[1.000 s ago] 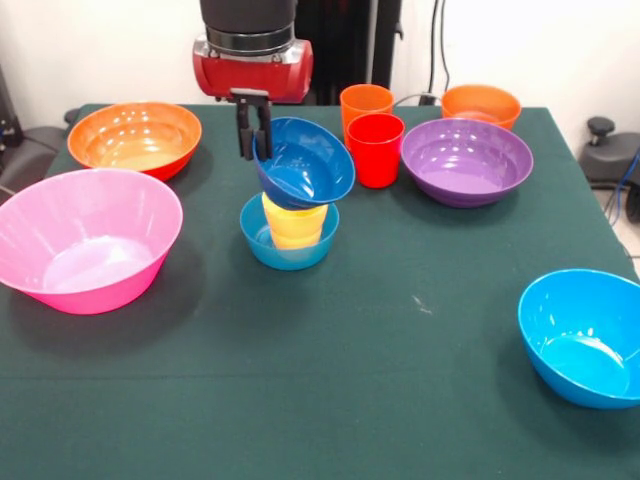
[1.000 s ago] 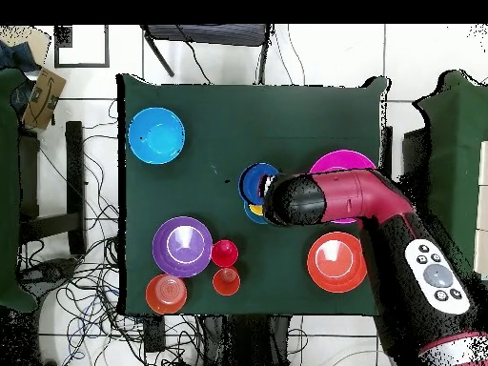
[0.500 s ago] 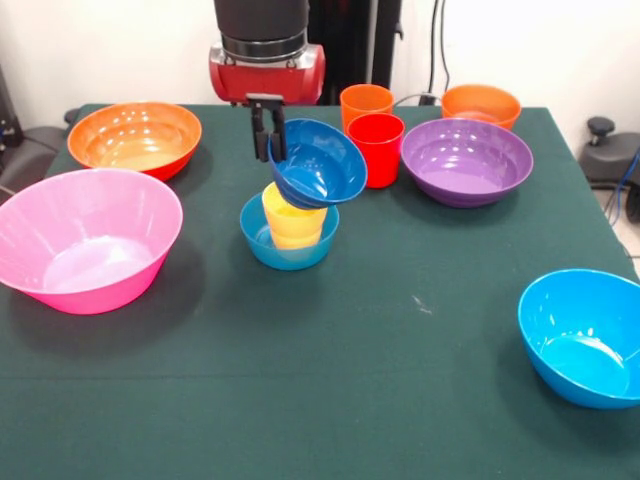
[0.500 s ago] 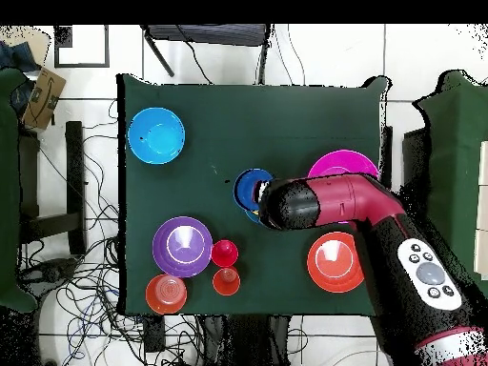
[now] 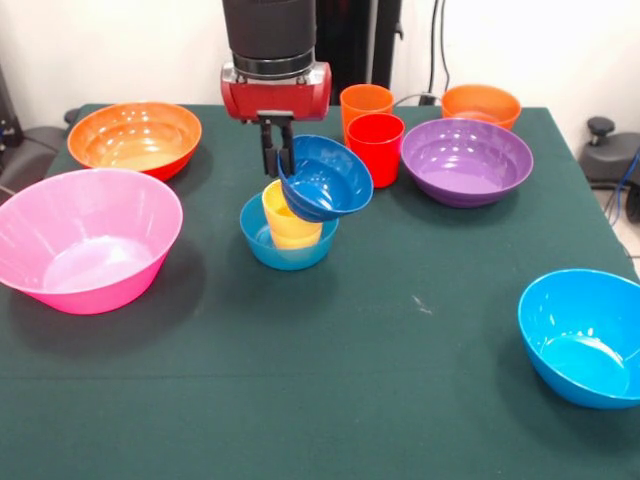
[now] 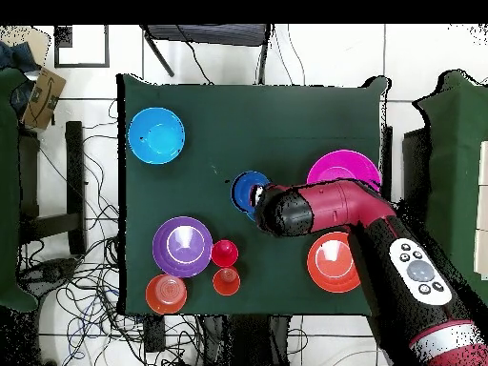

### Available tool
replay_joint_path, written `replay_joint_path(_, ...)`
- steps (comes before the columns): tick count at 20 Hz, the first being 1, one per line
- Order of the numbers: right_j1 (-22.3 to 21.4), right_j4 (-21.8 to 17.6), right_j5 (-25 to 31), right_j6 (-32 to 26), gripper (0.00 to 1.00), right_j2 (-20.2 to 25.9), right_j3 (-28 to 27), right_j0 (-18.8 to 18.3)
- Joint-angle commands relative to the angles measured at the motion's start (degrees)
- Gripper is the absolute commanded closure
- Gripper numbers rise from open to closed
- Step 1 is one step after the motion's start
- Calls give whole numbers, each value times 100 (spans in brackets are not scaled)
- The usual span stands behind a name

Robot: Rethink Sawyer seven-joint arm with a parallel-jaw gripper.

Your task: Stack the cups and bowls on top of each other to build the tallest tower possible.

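Observation:
My gripper [image 5: 278, 152] is shut on the rim of a small blue bowl [image 5: 326, 179] and holds it tilted, just above and right of the yellow cup [image 5: 287, 220]. The yellow cup stands inside the other small blue bowl [image 5: 288, 247] at mid-table. In the overhead view the held bowl [image 6: 248, 191] shows beside my arm's wrist [image 6: 282, 212]. The orange cup [image 5: 365, 105] and red cup [image 5: 376, 148] stand behind. The purple bowl [image 5: 466, 160], small orange bowl [image 5: 481, 103], large orange bowl [image 5: 134, 137], large pink bowl [image 5: 85, 238] and bright blue bowl [image 5: 585, 336] sit apart.
The green table [image 5: 350, 380] ends at its front edge near the camera. My arm [image 6: 381, 248] covers part of the pink bowl [image 6: 343, 167] and large orange bowl [image 6: 332, 264] in the overhead view. Cables lie on the floor around the table.
My gripper has carried the held blue bowl to the right in the front view, off the yellow cup's centre. The other things have not moved.

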Motion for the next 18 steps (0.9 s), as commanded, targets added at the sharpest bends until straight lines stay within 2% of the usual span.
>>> replay_joint_path(1,254,-673,-365,-823,100,13,138,20)
replay_joint_path(11,203,-619,-95,-1038,100,122,173,-105)
replay_joint_path(18,344,-497,-111,-1224,100,352,310,-395)
